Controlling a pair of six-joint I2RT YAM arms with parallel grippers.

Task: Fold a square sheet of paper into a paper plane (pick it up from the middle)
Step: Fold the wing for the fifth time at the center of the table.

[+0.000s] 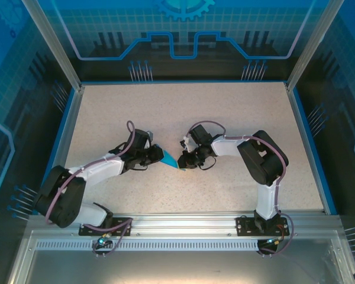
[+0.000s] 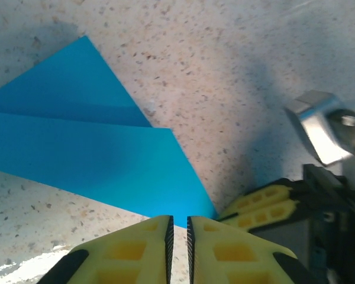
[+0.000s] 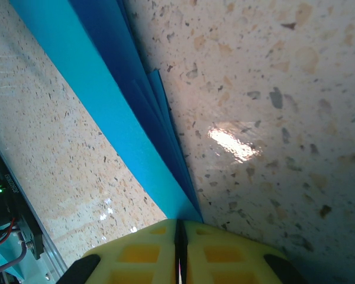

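Setting: a speckled beige bench inside a blue-lit enclosure. The back panel carries printed circuit-style lines and a gear motif.
Left arm: the left arm reaches in from its base on the near rail toward the middle of the bench.
Left pincer: the left pincer sits low over the bench with its yellow fingers clenched to a thin slit, right at the paper's long near edge. I cannot tell whether that edge is nipped between them. My guess is that it is there to pin or steady this side.
Task's thing: the paper plane lies flat at mid-bench between the two pincers. It is a narrow bright blue wedge with layered folds, tapering toward the right pincer.
Right pincer: the right pincer is clenched, and the wedge's pointed tip runs straight into the seam of its fingers, so it appears to be grasping the tip. Holding that end probably keeps the layers stacked while a crease is set.
Right arm: the right arm bends in from the right, its wrist facing the left one.
Writing: no legible brand, label or lettering anywhere, only the panel graphics.
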